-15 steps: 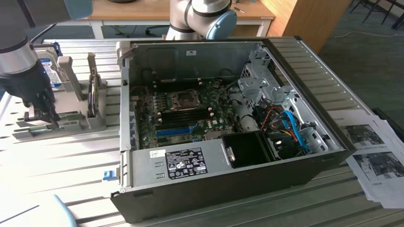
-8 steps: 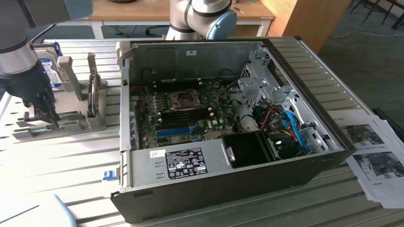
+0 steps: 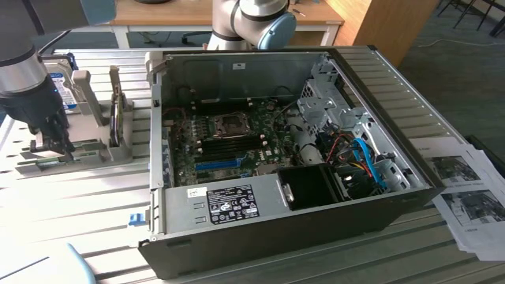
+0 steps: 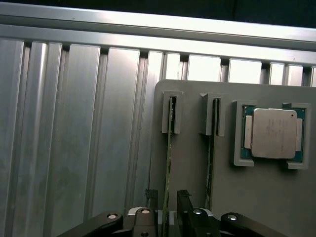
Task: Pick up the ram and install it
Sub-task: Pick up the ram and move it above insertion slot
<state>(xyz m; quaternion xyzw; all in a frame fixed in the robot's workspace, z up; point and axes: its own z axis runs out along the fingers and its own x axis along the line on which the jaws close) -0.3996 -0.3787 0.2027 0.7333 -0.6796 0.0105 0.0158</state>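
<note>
- Black two-finger gripper (image 4: 168,196), jaws slightly open, straddles the ram (image 4: 169,148), a thin green circuit-board stick standing on edge in a flat grey plastic holder (image 4: 190,168).
- Just beside it stands a second green stick (image 4: 212,153); beyond, a square silver processor (image 4: 274,133) sits in its cradle.
- Ribbed aluminium table (image 4: 74,123) lies behind.

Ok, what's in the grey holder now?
One ram stick between the open fingers, a second stick beside it, and a processor in its pocket. The first stick's end at the fingers is hidden.
</note>
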